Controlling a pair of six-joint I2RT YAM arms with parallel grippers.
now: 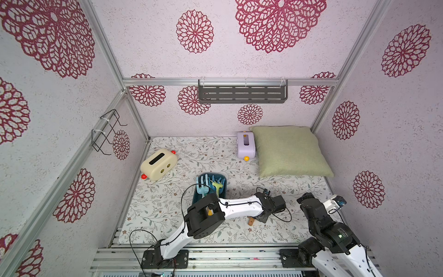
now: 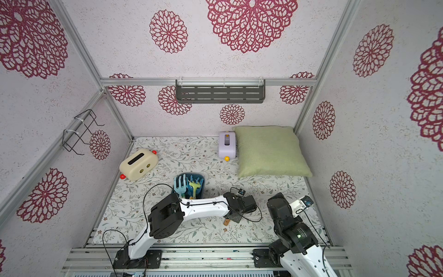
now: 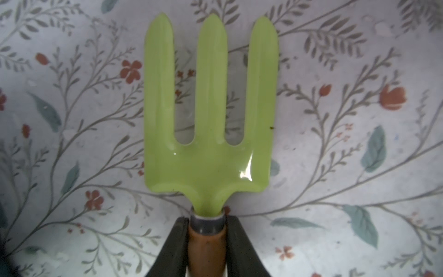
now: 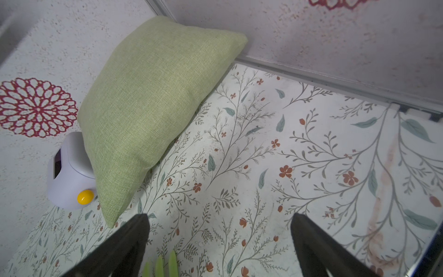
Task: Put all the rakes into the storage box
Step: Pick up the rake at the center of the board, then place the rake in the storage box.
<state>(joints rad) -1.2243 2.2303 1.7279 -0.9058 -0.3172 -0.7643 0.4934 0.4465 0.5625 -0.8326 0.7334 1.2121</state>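
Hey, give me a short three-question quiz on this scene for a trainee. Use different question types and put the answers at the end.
1. True or false: the left tool is shut on the wooden handle of the rake.
2. What lies in the storage box? A) nothing B) other toy garden tools C) the rake
3. Fill in: the jaws of the right tool stand ____ (open or shut), with nothing between them.
Key: 1 true; 2 B; 3 open.

Green cushion [image 1: 290, 151] at the back, just beside lilac box [image 1: 245, 145]; cream box [image 1: 158, 164] lies well apart.
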